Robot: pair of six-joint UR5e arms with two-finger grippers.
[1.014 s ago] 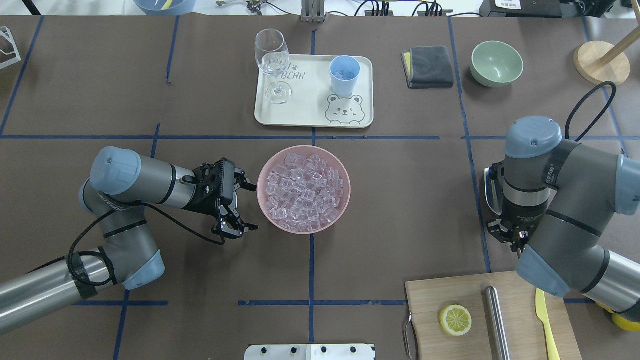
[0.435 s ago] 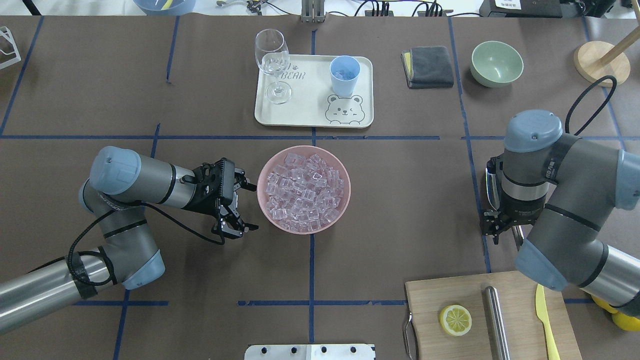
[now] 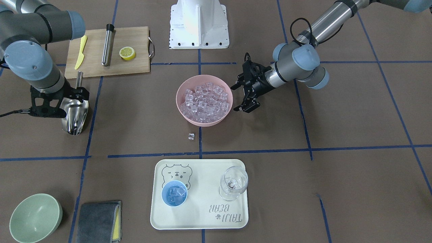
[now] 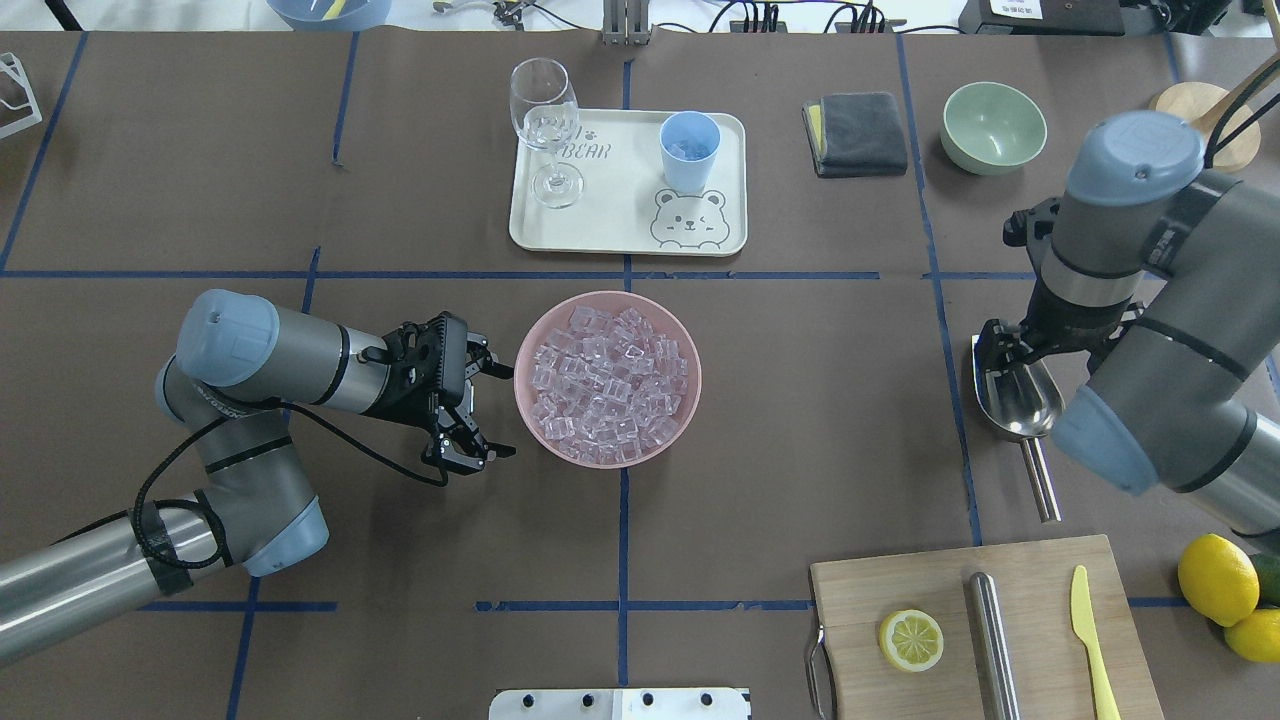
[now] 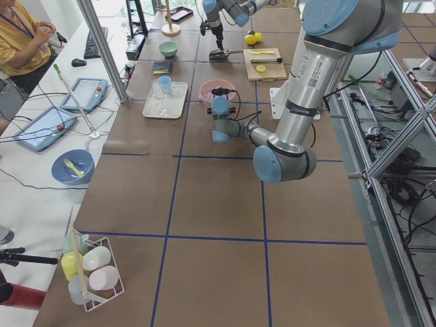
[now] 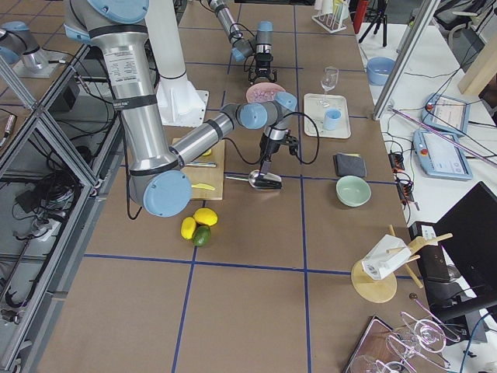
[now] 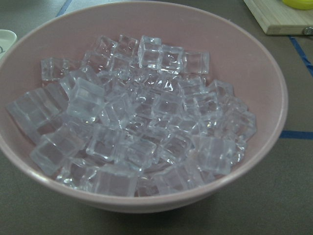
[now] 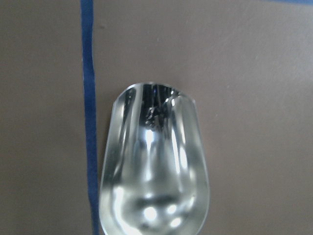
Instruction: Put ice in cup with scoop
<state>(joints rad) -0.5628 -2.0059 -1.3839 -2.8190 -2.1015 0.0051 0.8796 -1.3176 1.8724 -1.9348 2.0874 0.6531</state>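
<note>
Scoop [image 4: 1018, 398] lies empty on table [image 4: 800, 420], well right of pink bowl [image 4: 530, 345]. My right fingers [image 3: 81, 92] are spread above it, gripping nothing (cup [image 4: 689, 150] holds some ice [image 3: 174, 193]). My left fingers [image 4: 497, 376] are open beside bowl, presumably to steady it.

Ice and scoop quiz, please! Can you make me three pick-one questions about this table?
1. Where is the blue cup? A) on the cutting board B) on the tray beside the glass C) on the grey cloth
2. What colour is the bowl full of ice? A) pink B) green C) yellow
3. What is in the scoop? A) ice B) a lemon slice C) nothing

Answers: 1 B, the cup stands on the tray next to the glass. 2 A, the ice is piled in a pink bowl. 3 C, the inside of the scoop is shiny and bare.
</note>
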